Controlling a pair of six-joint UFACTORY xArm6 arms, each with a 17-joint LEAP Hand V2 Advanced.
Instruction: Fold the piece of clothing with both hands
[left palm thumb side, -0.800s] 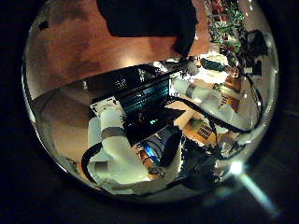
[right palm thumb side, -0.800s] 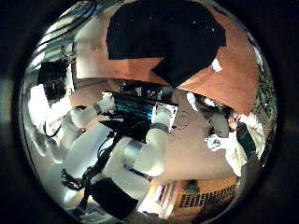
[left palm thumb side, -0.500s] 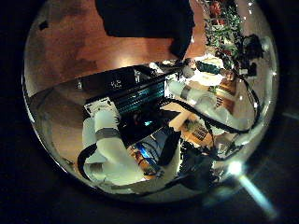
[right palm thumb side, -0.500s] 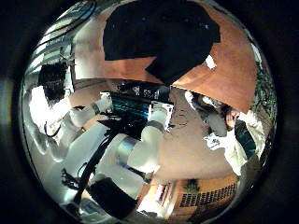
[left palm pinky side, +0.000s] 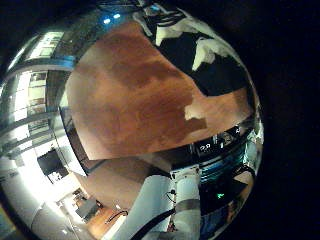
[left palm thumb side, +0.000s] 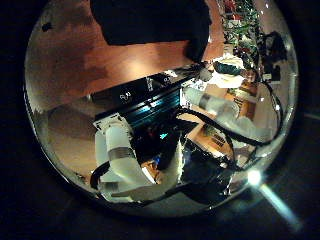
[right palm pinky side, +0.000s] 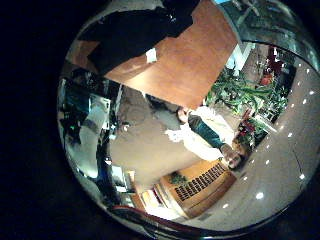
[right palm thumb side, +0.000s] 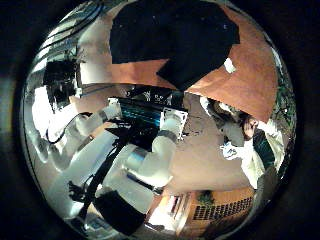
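Note:
A dark piece of clothing (right palm thumb side: 175, 40) lies spread flat on the wooden table (right palm thumb side: 255, 85), some way off from both palms. The right little finger side palm view shows the clothing (right palm pinky side: 135, 35) reaching to the table's (right palm pinky side: 190, 60) edge. In the left thumb side palm view the clothing (left palm thumb side: 150, 20) lies beyond a bare stretch of table (left palm thumb side: 70, 55). Its edge (left palm pinky side: 225, 75) also shows in the left little finger side palm view. A small white tag (right palm thumb side: 230, 66) lies on the table beside the clothing. I see fingers of the left hand clearly, and nothing touches the cloth.
Both white arms (right palm thumb side: 150, 160) rise from beside the table's edge, with a dark box of electronics (right palm thumb side: 150, 105) between their bases. One white arm (left palm thumb side: 115, 160) fills the near part of the left thumb side palm view. Potted plants (right palm pinky side: 235, 95) stand past the table.
The left palm's picture has shifted a little, so that camera has moved. The clothing lies as it did, and the right palm's picture is almost the same.

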